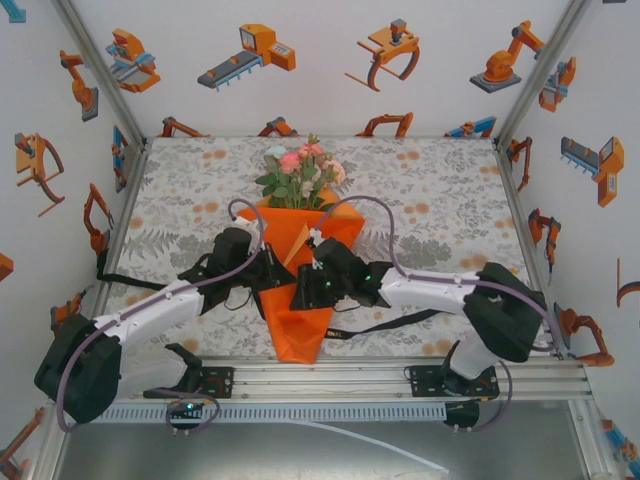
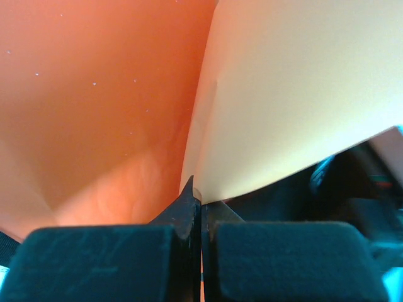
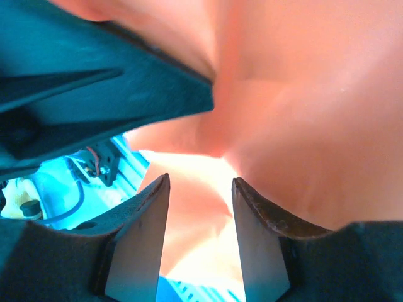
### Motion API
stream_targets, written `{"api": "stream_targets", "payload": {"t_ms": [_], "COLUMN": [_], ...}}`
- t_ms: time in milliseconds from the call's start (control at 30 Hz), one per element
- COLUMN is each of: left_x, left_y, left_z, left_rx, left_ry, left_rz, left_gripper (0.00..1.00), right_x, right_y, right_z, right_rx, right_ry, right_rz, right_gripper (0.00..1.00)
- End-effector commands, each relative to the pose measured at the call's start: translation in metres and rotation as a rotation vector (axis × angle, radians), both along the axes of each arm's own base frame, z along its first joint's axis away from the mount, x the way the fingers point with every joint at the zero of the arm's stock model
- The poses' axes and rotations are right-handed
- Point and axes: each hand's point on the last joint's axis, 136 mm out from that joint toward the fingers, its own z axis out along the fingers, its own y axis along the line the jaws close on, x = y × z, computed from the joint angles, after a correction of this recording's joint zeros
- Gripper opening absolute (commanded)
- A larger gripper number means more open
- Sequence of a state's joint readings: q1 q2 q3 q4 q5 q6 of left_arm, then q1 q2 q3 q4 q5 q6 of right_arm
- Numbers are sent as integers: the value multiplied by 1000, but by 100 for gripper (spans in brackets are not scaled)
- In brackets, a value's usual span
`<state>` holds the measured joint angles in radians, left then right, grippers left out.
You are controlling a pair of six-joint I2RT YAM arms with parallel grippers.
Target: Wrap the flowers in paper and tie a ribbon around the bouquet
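At centre left of the overhead view, the left claw [image 2: 199, 202] is closed. Its own camera shows a pale edge of the paper [image 1: 300, 320] running into the tips, so we judge it to be pinching a loose flap. That is a thin hold on a thin sheet. A hard or sideways pull could tear or crease the edge, and a weak pinch could let it slide out.

In the middle of the frame the paper is rolled into a cone, its narrow end toward the bottom edge. The flowers [image 1: 300, 170] stand out of the wide end at upper centre. Nothing binds the cone yet, so if the flap escapes, we expect the roll to spring open and the stems to shift.

Just right of centre, the right claw [image 3: 200, 184] stands open. Folds of paper lie beyond the gap, but nothing we can see is clamped. Both wrists crowd the same patch of paper, so a careless move could knock one against the other.

At lower right, the ribbon [image 1: 400, 322] trails flat from under the cone, untied. Dragging the cone could pull it askew.
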<state>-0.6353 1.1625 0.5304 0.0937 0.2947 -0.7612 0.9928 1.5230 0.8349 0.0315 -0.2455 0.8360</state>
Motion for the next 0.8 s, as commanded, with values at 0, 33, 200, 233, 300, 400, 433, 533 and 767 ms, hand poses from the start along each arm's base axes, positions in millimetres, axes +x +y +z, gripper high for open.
{"api": "stream_targets", "payload": {"t_ms": [0, 33, 200, 233, 300, 400, 433, 533, 767], "left_x": [3, 2, 7, 8, 9, 10, 11, 11, 18], "left_y": [10, 13, 32, 31, 28, 23, 20, 14, 9], "left_z": [6, 4, -3, -4, -4, -7, -6, -5, 4], "left_rx": [8, 21, 82, 82, 82, 77, 69, 45, 39], "left_ry": [-8, 1, -1, -6, -4, 13, 15, 17, 3], "left_rz": [39, 56, 139, 136, 122, 104, 98, 77, 68], "left_gripper": [0, 0, 0, 0, 0, 0, 0, 0, 0], "right_x": [21, 27, 69, 73, 84, 117, 129, 157, 217], "right_y": [-30, -40, -99, -100, -103, -130, -138, -154, -153], "right_z": [43, 49, 43, 42, 37, 20, 20, 28, 8], "right_rx": [23, 34, 76, 84, 59, -19, -8, 18, -67], "right_ry": [-125, -142, -168, -168, -182, -164, -175, -271, -308], "right_rz": [-78, -110, -326, -328, -334, -472, -496, -531, -495], "right_gripper": [47, 48, 51, 51, 51, 51, 51, 59, 66]}}
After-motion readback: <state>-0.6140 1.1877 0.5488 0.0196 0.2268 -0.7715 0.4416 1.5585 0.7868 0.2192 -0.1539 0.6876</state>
